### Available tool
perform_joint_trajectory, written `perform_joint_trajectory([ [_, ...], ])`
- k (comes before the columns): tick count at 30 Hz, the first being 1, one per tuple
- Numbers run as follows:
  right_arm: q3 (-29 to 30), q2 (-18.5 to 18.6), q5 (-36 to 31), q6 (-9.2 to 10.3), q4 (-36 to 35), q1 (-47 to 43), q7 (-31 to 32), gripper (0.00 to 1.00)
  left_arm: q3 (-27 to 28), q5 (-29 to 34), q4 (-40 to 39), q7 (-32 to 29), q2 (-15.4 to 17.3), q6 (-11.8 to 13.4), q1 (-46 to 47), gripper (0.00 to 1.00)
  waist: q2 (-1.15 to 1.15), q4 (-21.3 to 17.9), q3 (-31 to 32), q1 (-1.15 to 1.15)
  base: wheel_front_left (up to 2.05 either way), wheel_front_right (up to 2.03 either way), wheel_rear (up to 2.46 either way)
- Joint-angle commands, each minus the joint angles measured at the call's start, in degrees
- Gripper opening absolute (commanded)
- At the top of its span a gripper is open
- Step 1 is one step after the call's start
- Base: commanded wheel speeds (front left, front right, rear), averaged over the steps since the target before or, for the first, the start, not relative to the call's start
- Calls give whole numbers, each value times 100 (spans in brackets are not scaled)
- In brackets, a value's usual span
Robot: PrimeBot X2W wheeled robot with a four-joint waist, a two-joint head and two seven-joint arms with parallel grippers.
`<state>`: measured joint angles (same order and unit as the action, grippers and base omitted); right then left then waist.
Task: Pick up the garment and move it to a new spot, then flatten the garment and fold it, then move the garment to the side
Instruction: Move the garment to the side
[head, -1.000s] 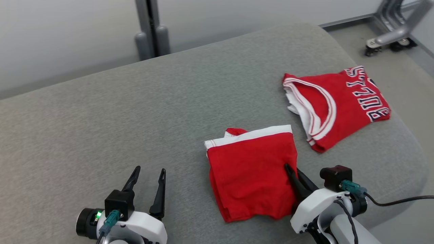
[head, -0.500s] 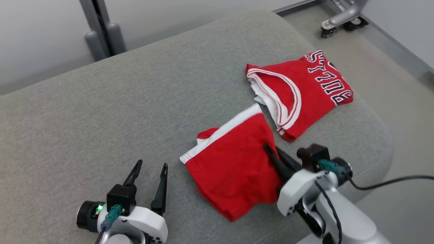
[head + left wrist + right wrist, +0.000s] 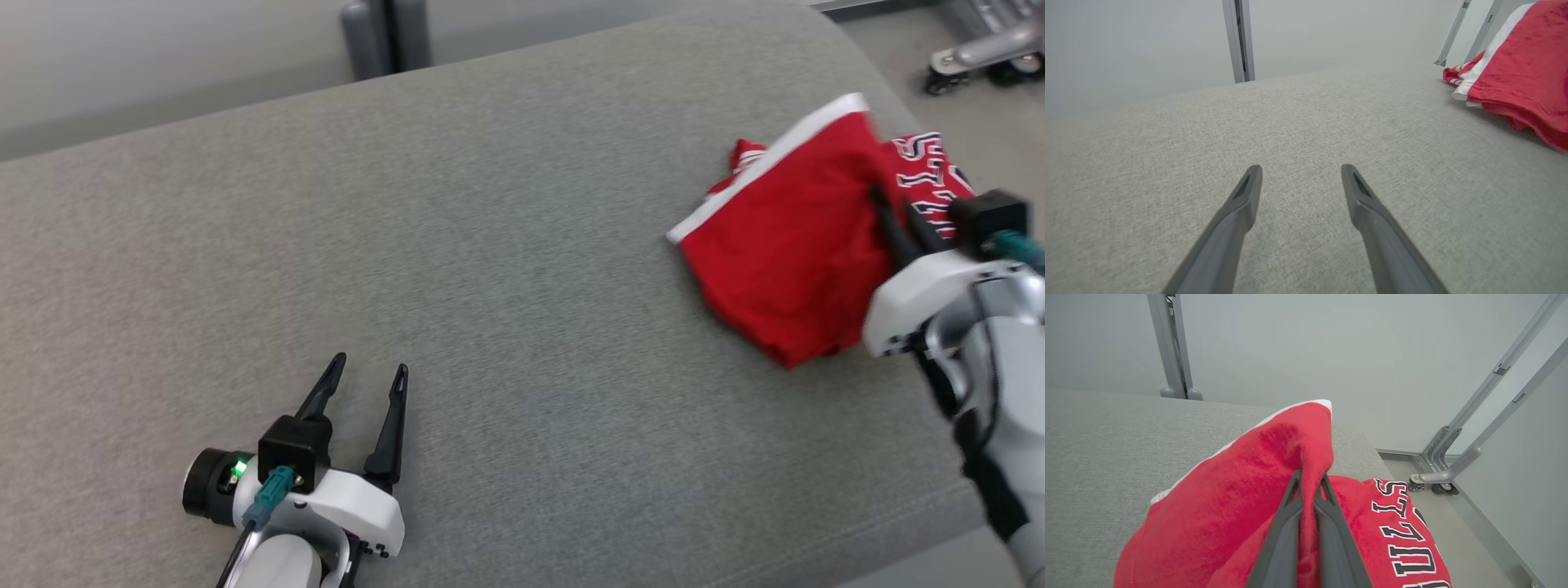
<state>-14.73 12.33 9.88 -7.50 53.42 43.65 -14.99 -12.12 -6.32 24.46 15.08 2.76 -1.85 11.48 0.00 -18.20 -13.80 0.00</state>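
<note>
The garment is a folded red piece with a white band, hanging tilted and lifted at the far right of the grey cushion. My right gripper is shut on its right edge; in the right wrist view the fingers pinch a fold of the red cloth. Under and behind it lies a second red jersey with dark lettering, partly covered. My left gripper rests open at the lower left, nothing between its fingers. The garment shows at the right edge of the left wrist view.
The wide grey cushion ends in a rounded edge at the right, with floor beyond. A wheeled metal frame stands on the floor at the far right and a grey post behind the cushion.
My right gripper has lifted the garment and carried it right and away, from in front of the lettered jersey to over it. The head camera has shifted too. The left gripper stays put.
</note>
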Motion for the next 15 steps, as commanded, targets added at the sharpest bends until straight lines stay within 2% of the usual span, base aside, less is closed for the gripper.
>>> perform_joint_trajectory([
  [1, 272, 142, -137, 3, 139, 130, -25, 0, 28, 63, -29, 5, 32, -26, 136, 100, 0, 270, -146, 0, 0, 0, 0],
  [10, 1879, 810, -1459, 3, 856, 334, -25, 0, 101, 85, -57, 5, 31, -63, 216, 100, 0, 715, -244, 0, 0, 0, 0],
  [11, 2074, 846, -1602, 4, 883, 324, -25, 32, 107, 87, -56, 6, 30, -69, 212, 100, 0, 732, -247, 0, 0, 0, 0],
  [12, 2300, 851, -1707, 3, 930, 297, -25, 85, 112, 93, -51, 5, 30, -75, 203, 100, 0, 748, -246, 0, 0, 0, 0],
  [13, 2502, 847, -1844, 3, 1024, 246, -20, 100, 114, 96, -44, 6, 30, -80, 192, 100, 0, 764, -238, 0, 0, 0, 0],
  [15, 2899, 810, -2121, 3, 1030, 217, -11, 100, 117, 86, -32, 6, 30, -69, 159, 100, 0, 789, -203, 0, 0, 0, 0],
])
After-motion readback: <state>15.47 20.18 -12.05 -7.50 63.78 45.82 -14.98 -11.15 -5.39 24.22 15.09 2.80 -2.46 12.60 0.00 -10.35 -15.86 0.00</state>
